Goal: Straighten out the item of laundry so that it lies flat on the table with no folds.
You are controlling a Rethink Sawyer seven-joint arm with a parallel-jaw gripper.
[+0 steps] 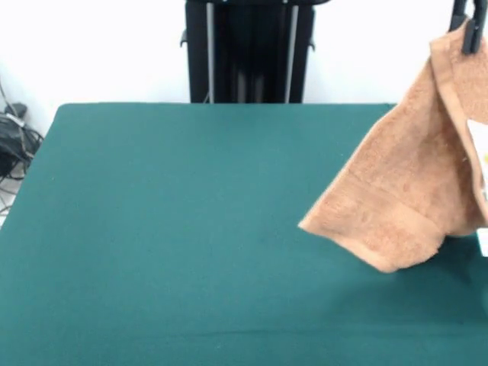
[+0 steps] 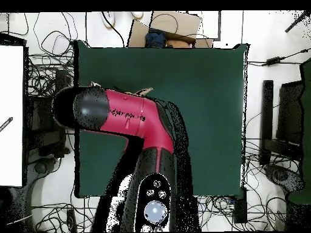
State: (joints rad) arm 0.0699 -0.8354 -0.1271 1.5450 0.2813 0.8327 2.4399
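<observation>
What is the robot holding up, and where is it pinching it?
The pincer holds the orange towel by its top edge, seemingly near a corner, so it hangs above the green table. White tags show on one side.

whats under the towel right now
The towel hangs from the end effector, and bare green table lies below its lower corner. In the overhead view the red arm covers the towel almost entirely.

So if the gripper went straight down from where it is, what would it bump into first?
Probably the table. The gripper points down, pinching the towel that hangs under it, so the towel's bottom would touch the green top first. Depth is unclear.
</observation>
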